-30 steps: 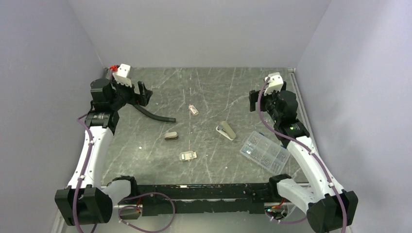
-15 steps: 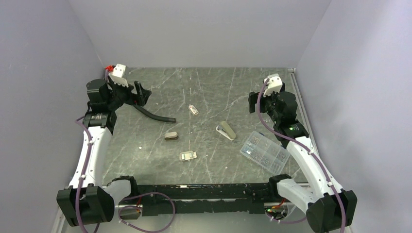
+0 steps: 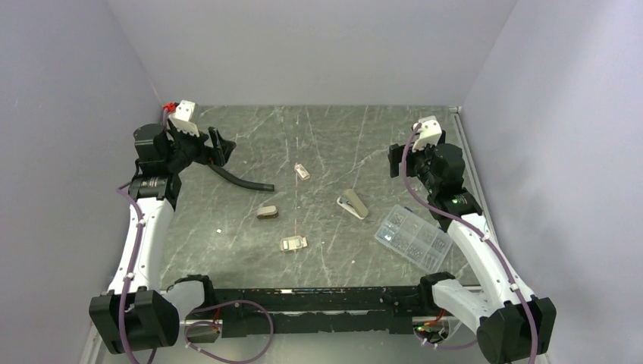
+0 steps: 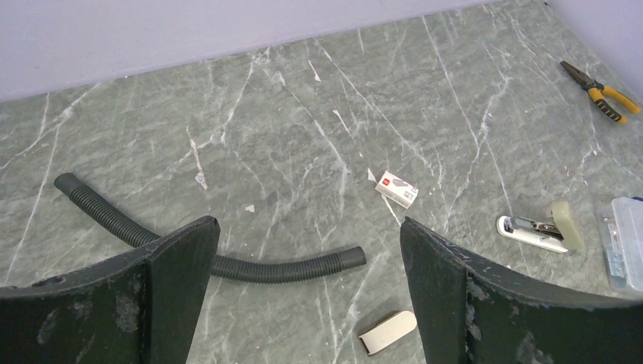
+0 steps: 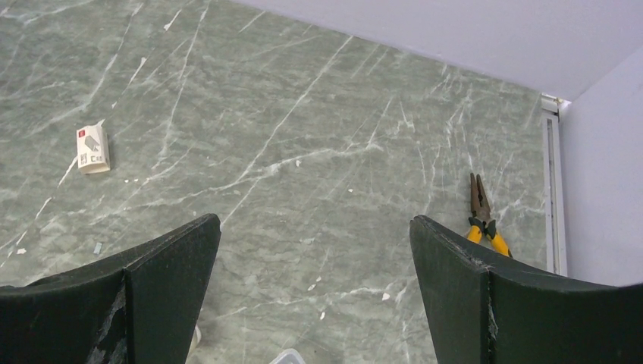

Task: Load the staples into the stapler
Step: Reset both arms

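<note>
Left fingers [image 4: 178, 288] are standing wide apart, holding nothing, hanging above the desk [image 4: 288, 129] near a black corrugated hose [image 4: 250, 267]; right fingers [image 5: 163, 280] are also gaping empty over the desk's far right side, with yellow-handled pliers [image 5: 483, 216] lying beyond them; the stapler [image 3: 353, 203] is lying mid-desk, well apart from both arms, between a small white box [image 3: 302, 171] and a clear compartment box [image 3: 413, 236].

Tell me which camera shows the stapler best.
Left wrist: the stapler lies open, its metal channel exposed. The top view shows the stapler small, details unclear. The right wrist view gives no clear sight of it.
</note>
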You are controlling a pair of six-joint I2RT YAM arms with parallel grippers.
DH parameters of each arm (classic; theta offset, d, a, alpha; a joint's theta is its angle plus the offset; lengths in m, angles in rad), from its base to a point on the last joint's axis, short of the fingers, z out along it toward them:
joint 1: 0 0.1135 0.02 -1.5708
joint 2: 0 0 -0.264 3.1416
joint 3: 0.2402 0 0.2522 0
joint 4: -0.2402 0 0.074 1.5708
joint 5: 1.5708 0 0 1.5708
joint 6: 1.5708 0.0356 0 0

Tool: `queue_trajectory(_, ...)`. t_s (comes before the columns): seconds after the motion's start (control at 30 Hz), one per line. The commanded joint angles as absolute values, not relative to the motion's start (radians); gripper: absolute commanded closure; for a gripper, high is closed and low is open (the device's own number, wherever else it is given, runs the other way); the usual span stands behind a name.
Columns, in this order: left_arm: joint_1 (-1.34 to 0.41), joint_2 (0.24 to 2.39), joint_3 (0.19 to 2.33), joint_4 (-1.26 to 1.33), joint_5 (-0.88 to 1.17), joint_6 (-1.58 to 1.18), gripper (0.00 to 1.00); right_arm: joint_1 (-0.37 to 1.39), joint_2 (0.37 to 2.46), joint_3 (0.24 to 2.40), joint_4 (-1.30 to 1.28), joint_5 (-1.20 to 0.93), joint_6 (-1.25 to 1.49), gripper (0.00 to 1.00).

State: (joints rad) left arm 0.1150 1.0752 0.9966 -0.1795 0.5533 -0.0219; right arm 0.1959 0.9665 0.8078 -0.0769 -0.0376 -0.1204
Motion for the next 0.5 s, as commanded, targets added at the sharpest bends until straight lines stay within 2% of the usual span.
queue_trajectory(0.0,0.124,1.057,0.995,-0.144,0.579,-0.037,0.05,0.190,0.949,0.811,-0.027,-0.055,-0.127,0.00)
queue_trajectory(0.47,0.129,1.062,0.994,-0.143,0.596,-0.040,0.05,0.189,0.955,0.808,-0.028,-0.064,-0.129,0.00)
